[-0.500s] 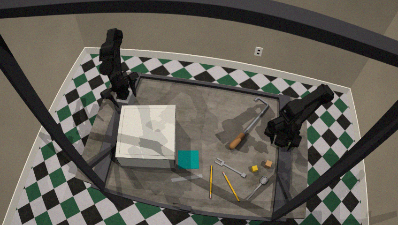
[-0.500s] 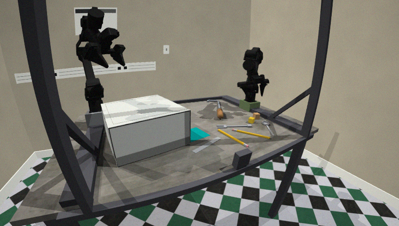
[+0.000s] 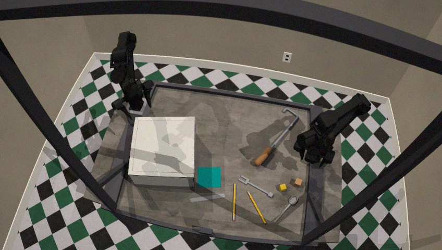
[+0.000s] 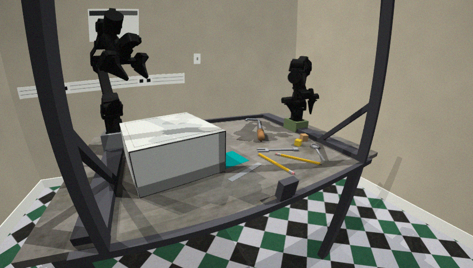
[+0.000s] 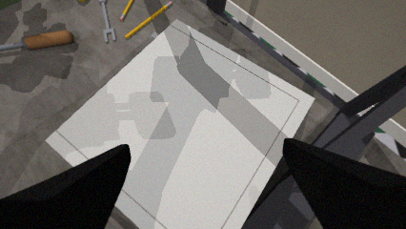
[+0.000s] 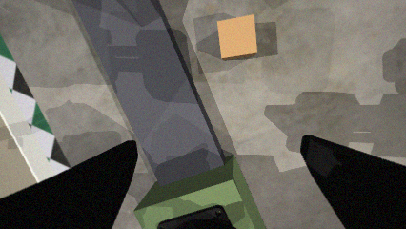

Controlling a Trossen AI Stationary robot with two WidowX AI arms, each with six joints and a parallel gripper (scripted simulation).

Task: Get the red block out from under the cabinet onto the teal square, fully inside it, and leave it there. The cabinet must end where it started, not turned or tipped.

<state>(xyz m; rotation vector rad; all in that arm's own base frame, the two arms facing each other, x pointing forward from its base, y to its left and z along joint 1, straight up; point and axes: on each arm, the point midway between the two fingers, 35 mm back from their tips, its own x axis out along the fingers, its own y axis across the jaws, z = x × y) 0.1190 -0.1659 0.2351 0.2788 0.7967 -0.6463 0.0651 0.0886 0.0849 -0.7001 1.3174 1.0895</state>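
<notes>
Green, black and white floor tiles (image 3: 189, 239) (image 4: 300, 229) go around one gray-brown table (image 3: 213, 108) (image 4: 179, 205), and the walls are tan. The red block is hidden in all four views, so I can't tell just where it is. One big white cabinet (image 3: 164, 145) (image 4: 175, 166) (image 5: 210, 157) sits upright on the table. Just beside it lies one flat teal square (image 3: 209, 177) (image 4: 236, 159), with no red block to see on it. One thin see-through strip (image 3: 207, 198) (image 4: 245, 171) lies near the square. Two yellow pencils (image 3: 234, 201) (image 4: 276, 163) (image 5: 149, 20) with pink ends come next, and any words on them are too small to read. Farther out are three gray metal tools: one fork-ended tool (image 3: 258, 187) (image 4: 280, 149) (image 5: 107, 19), one ring-ended tool (image 3: 283, 211) (image 4: 319, 153), and one hook (image 3: 263, 157) (image 4: 260, 134) (image 5: 50, 39) with a brown handle. Two little blocks sit near each other but apart, one yellow block (image 3: 282, 187) (image 4: 298, 142) and one orange block (image 3: 297, 182) (image 4: 303, 137) (image 6: 237, 37). The left gripper (image 3: 140, 112) (image 4: 136, 78) (image 5: 207, 148) is up high by the cabinet, with its two fingers spread wide and nothing between them. The right gripper (image 3: 311, 162) (image 4: 302, 114) (image 6: 218, 145) is near its green base (image 4: 288, 124) (image 6: 250, 205), and its two fingers are wide too, holding nothing. On the wall is one pale sheet (image 4: 134, 21) with a dark band, and I can't read any words on it.
</notes>
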